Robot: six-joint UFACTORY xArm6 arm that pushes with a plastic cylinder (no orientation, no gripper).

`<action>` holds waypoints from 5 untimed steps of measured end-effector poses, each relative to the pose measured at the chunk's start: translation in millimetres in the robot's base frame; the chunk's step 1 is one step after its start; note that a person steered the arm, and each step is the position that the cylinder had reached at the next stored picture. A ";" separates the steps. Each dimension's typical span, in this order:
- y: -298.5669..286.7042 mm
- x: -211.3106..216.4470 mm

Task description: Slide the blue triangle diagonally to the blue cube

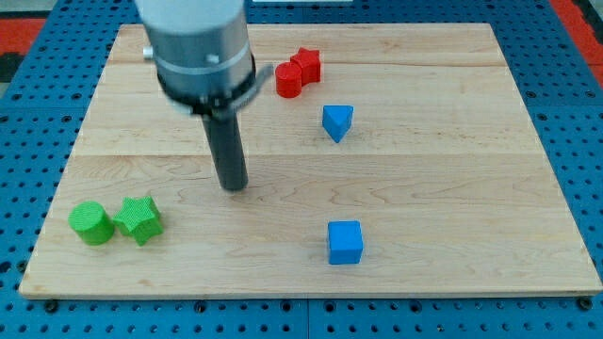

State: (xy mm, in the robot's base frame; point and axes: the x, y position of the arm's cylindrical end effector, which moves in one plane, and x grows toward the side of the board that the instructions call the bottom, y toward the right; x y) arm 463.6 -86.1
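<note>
tip: my tip [233,186] on table [452,188], well apart from all blocks
pincer: none on rig, state can't tell
blue triangle [337,121]: at 2 o'clock of tip
blue cube [345,242]: 6 o'clock of triangle
risk: off-centre push spins triangle away; red blocks [298,72] near approach

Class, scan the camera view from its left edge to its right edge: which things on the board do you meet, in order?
green cylinder → green star → my tip → red blocks → blue triangle and blue cube, almost level.
</note>
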 end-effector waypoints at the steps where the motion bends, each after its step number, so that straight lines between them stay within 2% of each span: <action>1: 26.4 -52.1; 2: 102.6 -61.8; 4: 85.0 -78.1; 5: 110.9 -80.5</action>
State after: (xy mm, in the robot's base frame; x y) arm 383.2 24.8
